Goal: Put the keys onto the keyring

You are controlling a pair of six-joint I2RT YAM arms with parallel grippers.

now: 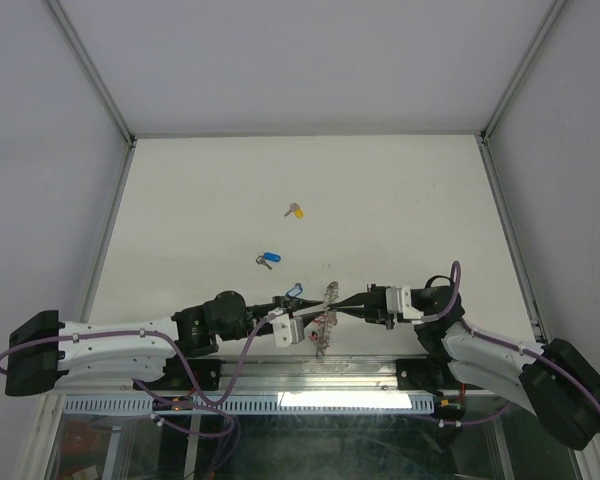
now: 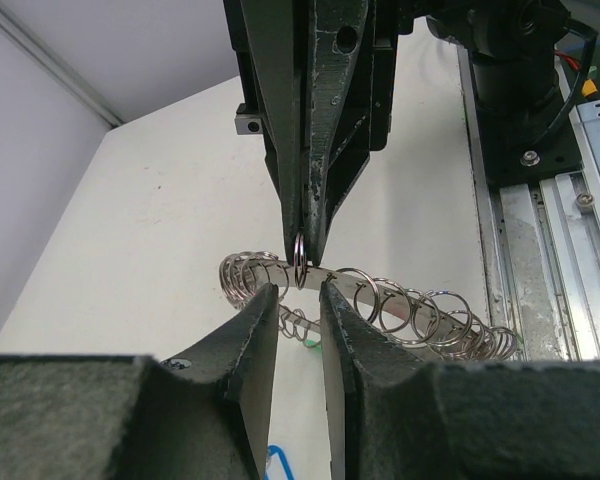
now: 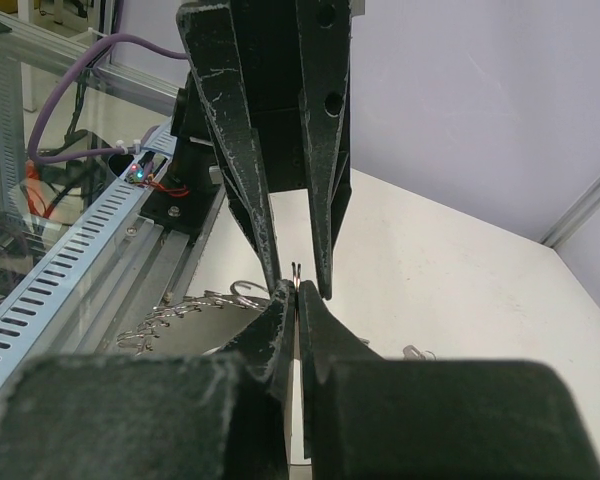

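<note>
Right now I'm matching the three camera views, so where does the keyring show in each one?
Top external: keyring low centre, just beyond the metal rail.
Left wrist: keyring at centre, its band slanting down to the right; rail on the right.
Right wrist: keyring lower left; rail beside it on the left.
Shared landmark: the metal rail.
</note>
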